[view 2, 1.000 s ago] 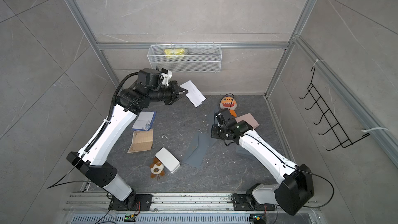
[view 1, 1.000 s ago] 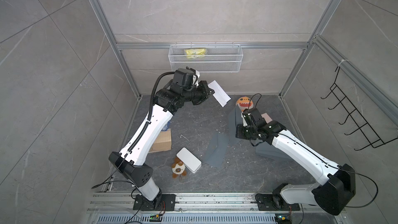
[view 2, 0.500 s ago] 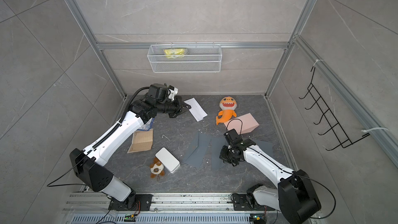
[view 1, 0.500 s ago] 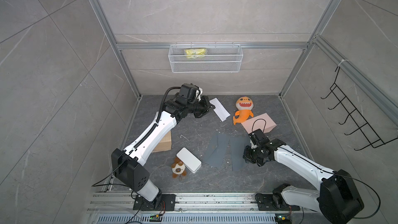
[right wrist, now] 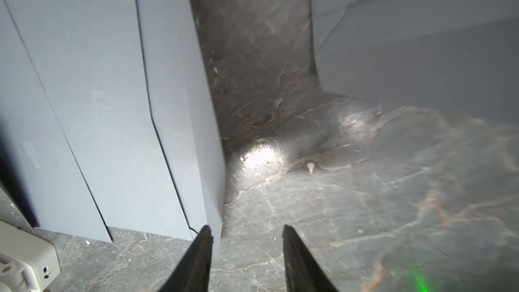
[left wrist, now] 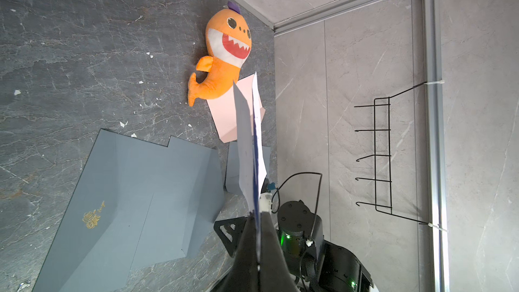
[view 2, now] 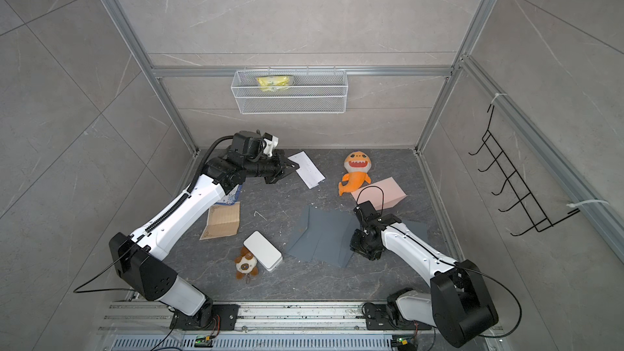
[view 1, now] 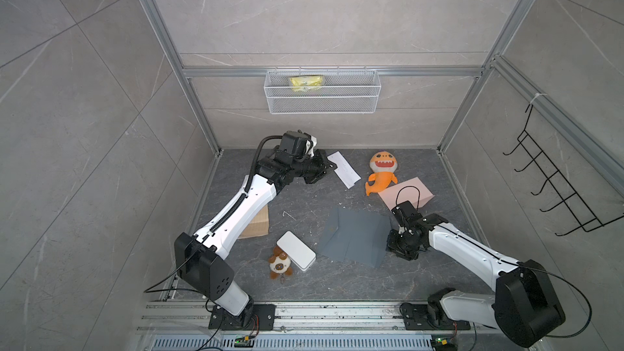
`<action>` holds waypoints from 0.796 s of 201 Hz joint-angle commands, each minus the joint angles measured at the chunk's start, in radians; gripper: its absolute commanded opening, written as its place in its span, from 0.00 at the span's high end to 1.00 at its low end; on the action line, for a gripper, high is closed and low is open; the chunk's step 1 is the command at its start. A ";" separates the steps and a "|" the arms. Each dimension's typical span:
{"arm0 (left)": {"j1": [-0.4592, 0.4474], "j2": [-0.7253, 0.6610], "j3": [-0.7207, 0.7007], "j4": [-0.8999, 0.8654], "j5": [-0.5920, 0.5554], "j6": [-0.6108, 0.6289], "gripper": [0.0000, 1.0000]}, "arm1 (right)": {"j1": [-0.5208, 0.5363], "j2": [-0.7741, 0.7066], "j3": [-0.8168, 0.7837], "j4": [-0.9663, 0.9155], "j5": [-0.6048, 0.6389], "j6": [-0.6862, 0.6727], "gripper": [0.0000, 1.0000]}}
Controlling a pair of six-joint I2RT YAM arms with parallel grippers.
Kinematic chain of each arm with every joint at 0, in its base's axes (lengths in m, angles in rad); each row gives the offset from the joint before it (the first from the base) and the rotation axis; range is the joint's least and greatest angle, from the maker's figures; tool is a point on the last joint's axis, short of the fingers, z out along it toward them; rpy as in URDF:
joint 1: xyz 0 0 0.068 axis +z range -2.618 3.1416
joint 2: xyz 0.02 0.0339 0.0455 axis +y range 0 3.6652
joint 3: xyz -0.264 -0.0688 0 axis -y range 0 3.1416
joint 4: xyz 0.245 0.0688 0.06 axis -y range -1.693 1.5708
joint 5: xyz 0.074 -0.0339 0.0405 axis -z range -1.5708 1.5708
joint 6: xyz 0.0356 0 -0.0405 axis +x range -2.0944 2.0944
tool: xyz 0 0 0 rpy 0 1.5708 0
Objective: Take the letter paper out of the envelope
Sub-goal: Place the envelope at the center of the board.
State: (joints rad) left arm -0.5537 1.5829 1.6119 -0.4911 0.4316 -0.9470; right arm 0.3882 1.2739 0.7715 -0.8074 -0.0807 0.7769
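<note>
Left gripper (left wrist: 257, 219) pinches the letter (left wrist: 248, 136) off the table; right gripper (right wrist: 246, 230) hangs empty, jaws parted, just beside the grey envelope (view 1: 354, 238).

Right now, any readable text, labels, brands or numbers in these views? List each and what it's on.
Nothing here reads clearly.
On the grey envelope: gold flower emblem with tiny script beside it, too small to read.
On the yellow packet in the wire basket: print too blurred.
On the brown card: ruled lines, no legible words.
On the letter paper: no writing legible.
</note>
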 commanded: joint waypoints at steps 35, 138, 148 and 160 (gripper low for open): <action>0.050 0.000 0.033 0.005 0.095 0.015 1.00 | -0.003 -0.080 0.217 -0.067 0.077 -0.090 0.44; 0.192 0.076 0.083 0.045 0.367 -0.067 1.00 | -0.030 0.088 0.538 0.473 -0.480 0.187 0.28; 0.192 0.075 0.075 0.067 0.372 -0.084 1.00 | -0.032 0.104 0.526 0.551 -0.493 0.235 0.28; 0.191 0.072 0.061 0.102 0.376 -0.112 1.00 | -0.032 0.123 0.516 0.621 -0.510 0.301 0.29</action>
State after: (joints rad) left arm -0.3599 1.6596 1.6588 -0.4728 0.7361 -0.9997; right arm 0.3595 1.3678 1.3067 -0.4217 -0.4744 0.9012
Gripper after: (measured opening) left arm 0.047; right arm 0.722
